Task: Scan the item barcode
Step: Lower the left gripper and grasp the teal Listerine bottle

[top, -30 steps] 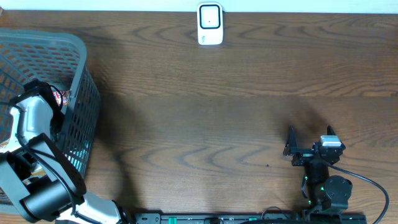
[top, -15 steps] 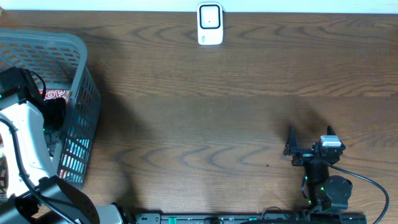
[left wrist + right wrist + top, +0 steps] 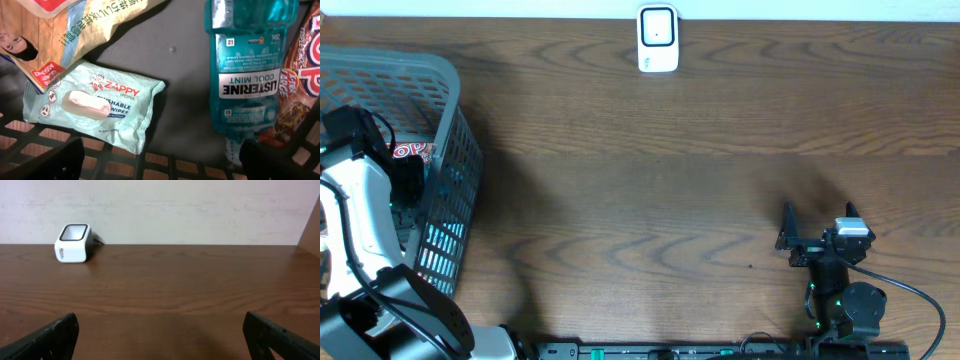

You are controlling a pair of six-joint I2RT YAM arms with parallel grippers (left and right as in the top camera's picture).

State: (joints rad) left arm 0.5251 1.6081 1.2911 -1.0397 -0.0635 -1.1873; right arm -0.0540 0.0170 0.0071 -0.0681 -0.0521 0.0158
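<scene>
Left gripper opened above Listerine bottle, Zappy wipes.

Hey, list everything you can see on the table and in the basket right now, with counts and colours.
table: one, brown wood, under everything
scanner: one, white, table's far edge
basket: one, grey, table's left end
wipes pack: one, pale green, in basket
mouthwash bottle: one, blue-green, in basket, lying flat
floor wipes pack: one, tan, in basket
snack packet: one, red-brown, in basket beside bottle
left gripper: one, black, open inside basket
right gripper: one, black, open, front right
</scene>
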